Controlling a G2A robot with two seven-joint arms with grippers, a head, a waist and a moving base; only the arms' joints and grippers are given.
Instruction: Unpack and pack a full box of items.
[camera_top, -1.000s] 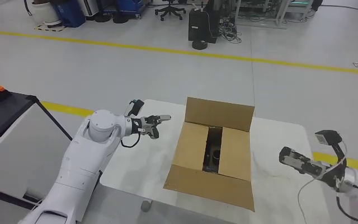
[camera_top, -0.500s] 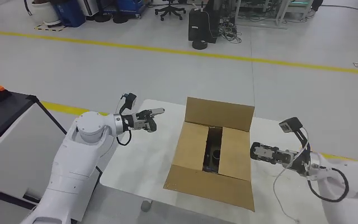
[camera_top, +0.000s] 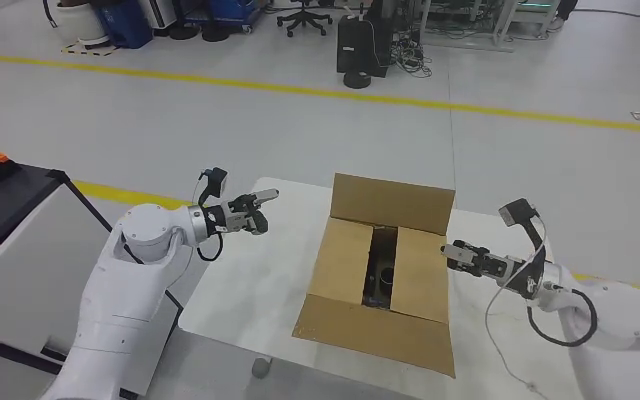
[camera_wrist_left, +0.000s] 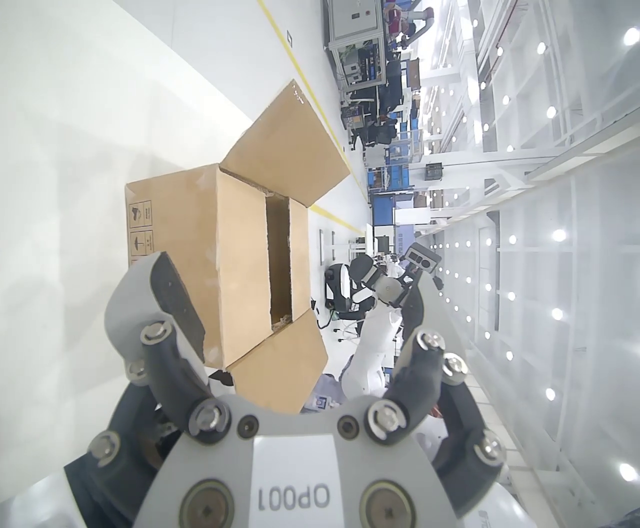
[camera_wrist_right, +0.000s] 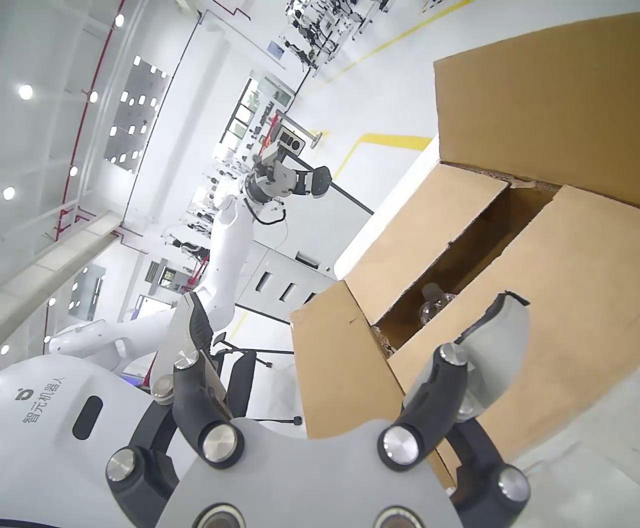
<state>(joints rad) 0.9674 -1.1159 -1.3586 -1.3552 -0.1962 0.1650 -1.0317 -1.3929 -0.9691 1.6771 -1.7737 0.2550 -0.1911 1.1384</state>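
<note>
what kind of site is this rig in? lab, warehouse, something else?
Likely a robotics test floor in a large industrial hall: yellow floor lines, equipment racks and an office chair beyond the table, and rows of ceiling lights high overhead.

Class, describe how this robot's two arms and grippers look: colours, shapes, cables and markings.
The left arm and right arm have rounded white shells. The left gripper and right gripper each have a grey base plate, black links with silver bolts, and two grey fingers with dark pads. A white printed label sits on the left one's base. A black cable loops at the left wrist.
</note>
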